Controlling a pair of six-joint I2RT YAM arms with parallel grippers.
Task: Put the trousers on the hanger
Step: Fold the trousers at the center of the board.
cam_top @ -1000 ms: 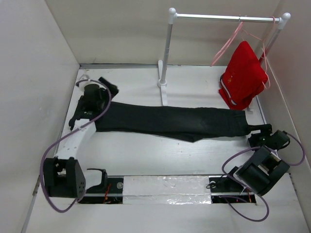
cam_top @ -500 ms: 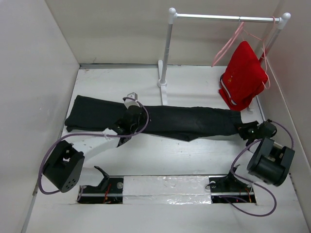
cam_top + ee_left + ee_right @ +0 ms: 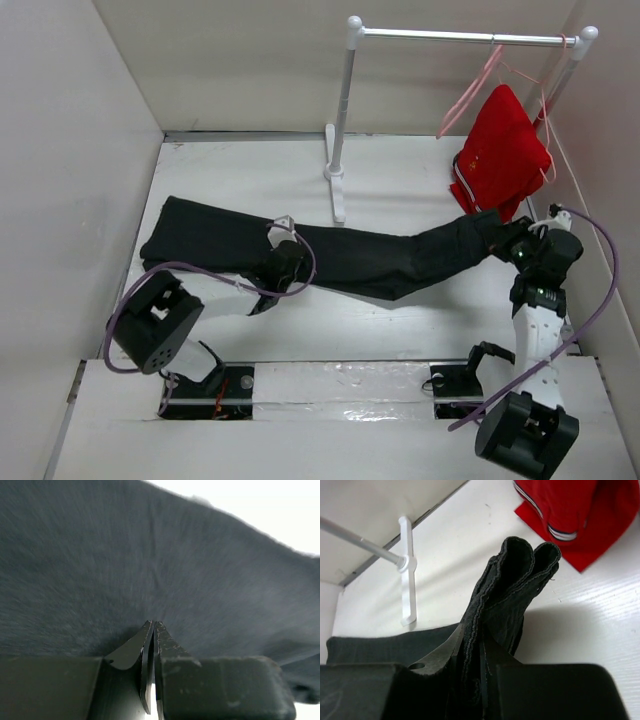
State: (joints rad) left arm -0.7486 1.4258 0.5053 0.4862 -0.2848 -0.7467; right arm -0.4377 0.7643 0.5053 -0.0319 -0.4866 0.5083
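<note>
The black trousers [image 3: 370, 255] lie stretched across the table, waist end at the left. My right gripper [image 3: 508, 240] is shut on the folded leg ends [image 3: 520, 575] and holds them raised off the table near the red garment. My left gripper [image 3: 288, 262] is shut, its tips [image 3: 153, 624] pressed against the middle of the trousers [image 3: 150, 555]. The pale-pink hanger [image 3: 468, 92] hangs slanted and bare from the right part of the rail.
A white clothes rack stands at the back, with its post [image 3: 345, 110], its foot [image 3: 407, 575] and a metal rail [image 3: 450, 36]. A red garment [image 3: 500, 150] hangs on a second hanger at the rail's right end. White walls close in left, back and right.
My left arm left the waist end, moved right to the trousers' middle and shut. My right gripper closed on the leg ends and lifted them back and up toward the red garment.
</note>
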